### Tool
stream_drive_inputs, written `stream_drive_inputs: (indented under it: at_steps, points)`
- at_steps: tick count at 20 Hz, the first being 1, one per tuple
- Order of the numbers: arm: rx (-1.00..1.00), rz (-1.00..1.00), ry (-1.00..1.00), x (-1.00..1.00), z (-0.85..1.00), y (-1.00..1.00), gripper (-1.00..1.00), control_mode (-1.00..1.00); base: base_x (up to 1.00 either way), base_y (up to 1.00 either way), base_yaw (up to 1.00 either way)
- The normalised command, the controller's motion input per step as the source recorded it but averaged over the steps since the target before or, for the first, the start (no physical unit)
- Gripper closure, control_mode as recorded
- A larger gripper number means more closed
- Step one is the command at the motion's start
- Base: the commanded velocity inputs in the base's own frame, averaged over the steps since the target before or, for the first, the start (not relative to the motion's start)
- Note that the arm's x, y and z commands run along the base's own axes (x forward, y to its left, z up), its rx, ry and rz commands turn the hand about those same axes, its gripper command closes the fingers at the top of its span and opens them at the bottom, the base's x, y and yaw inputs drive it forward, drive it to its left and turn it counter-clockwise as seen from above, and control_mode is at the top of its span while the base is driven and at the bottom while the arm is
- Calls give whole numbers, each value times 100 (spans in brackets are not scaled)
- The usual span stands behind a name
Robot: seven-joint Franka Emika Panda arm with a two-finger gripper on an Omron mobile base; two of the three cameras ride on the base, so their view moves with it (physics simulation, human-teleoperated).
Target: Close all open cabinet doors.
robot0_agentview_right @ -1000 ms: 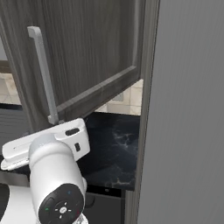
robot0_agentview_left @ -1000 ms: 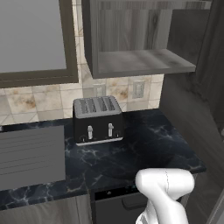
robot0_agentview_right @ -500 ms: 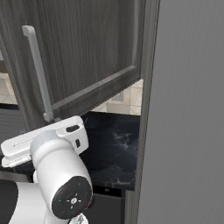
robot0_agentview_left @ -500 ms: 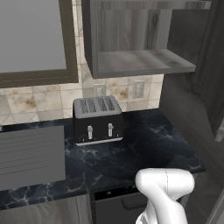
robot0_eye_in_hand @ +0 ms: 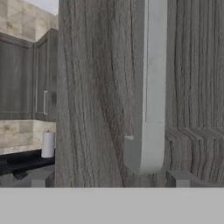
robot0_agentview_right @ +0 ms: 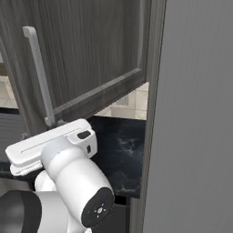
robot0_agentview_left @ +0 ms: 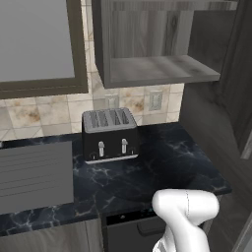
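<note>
Right base view: my arm has pressed nearer the open cabinet door beside its handle, so closing is under way; jaw state indiscernible.

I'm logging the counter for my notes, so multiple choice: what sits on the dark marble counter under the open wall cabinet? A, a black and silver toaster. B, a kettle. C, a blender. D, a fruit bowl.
A: the left base view shows a black and silver toaster with slots on top and two front levers standing on the counter against the tiled wall, below the open cabinet.
</note>
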Motion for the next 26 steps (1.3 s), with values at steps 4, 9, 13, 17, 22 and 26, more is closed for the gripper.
stream_drive_inputs:
  at_steps: [4,9,13,17,22,26]
  points:
    - [15,0,-20,22,-20,27,-100,-100,0,0,0]
    - [4,0,-15,32,-35,31,-100,-100,0,0,0]
    - [2,0,-11,49,-41,36,-100,-100,0,0,0]
    - [1,-2,-9,48,-40,34,-100,-100,0,0,0]
    - [1,-10,-6,49,-32,32,-100,-100,0,0,0]
    - [2,-17,-4,53,-28,27,-100,-100,0,0,0]
